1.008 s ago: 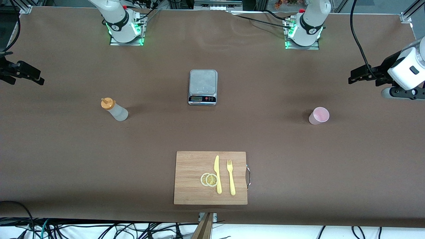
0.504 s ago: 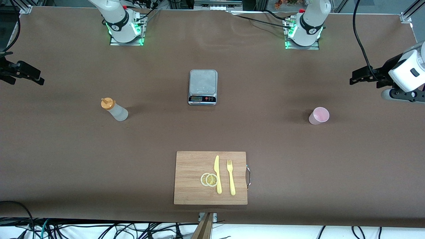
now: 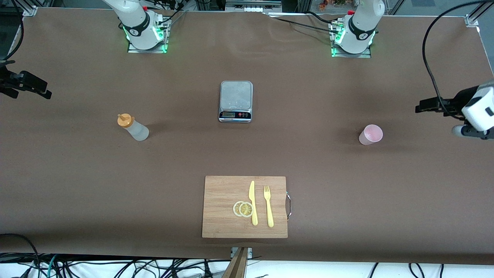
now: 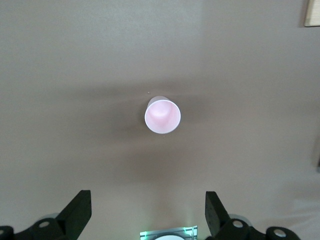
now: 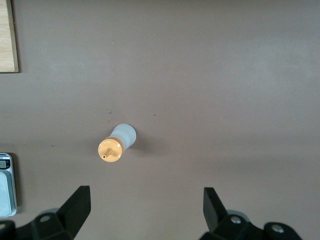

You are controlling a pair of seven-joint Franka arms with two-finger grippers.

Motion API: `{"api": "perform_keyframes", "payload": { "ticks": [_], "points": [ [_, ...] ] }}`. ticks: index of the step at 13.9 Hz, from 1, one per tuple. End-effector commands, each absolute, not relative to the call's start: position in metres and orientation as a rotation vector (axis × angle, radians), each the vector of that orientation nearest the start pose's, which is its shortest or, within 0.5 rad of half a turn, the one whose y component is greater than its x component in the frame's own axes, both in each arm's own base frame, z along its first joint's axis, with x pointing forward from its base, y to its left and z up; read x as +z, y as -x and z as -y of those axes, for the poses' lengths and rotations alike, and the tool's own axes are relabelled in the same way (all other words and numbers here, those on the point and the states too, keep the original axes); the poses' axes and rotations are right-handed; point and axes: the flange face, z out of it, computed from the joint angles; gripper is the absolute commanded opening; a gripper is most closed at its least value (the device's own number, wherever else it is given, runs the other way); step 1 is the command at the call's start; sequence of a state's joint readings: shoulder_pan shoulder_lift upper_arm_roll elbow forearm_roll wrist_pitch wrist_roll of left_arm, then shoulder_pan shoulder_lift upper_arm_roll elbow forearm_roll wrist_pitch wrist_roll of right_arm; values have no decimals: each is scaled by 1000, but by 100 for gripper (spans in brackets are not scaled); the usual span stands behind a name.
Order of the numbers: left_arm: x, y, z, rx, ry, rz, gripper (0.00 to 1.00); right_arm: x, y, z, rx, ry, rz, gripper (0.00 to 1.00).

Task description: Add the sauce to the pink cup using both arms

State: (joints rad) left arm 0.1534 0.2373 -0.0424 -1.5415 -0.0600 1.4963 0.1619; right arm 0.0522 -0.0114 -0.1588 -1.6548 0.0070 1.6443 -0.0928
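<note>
I find both grippers, left (image 4: 145,216) and right (image 5: 145,212), spread and empty over the brown surface (image 3: 308,162), each above its target: the light, tippable pale pink plastic cup (image 3: 371,134) and the soft translucent orange-capped squeeze bottle (image 3: 133,127), best gripped mid-body.

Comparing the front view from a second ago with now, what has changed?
The left gripper has drifted toward the left arm's end of the table and a little lower in the front view, empty and open. The right gripper barely moved and is open too. The sauce, pink cup, scale and cutting board stayed put.
</note>
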Motion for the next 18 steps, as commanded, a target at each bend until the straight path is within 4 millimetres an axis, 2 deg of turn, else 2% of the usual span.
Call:
{"api": "perform_keyframes", "payload": {
  "ticks": [1,4,8,13,18],
  "points": [
    [450,-617,-74,435,3179,-78,100,599,-550,61,-12,3113,-5,100],
    [395,-616,-68,366,3150,-97,100,599,-550,61,-12,3113,-3,100],
    [339,-605,-53,317,3130,-114,100,599,-550,61,-12,3113,-5,100],
    [300,-592,-45,272,3107,-161,100,598,-550,61,-9,3113,-5,100],
    [265,-572,-48,230,3110,-156,100,598,-550,61,-9,3113,-3,100]
  ]
}}
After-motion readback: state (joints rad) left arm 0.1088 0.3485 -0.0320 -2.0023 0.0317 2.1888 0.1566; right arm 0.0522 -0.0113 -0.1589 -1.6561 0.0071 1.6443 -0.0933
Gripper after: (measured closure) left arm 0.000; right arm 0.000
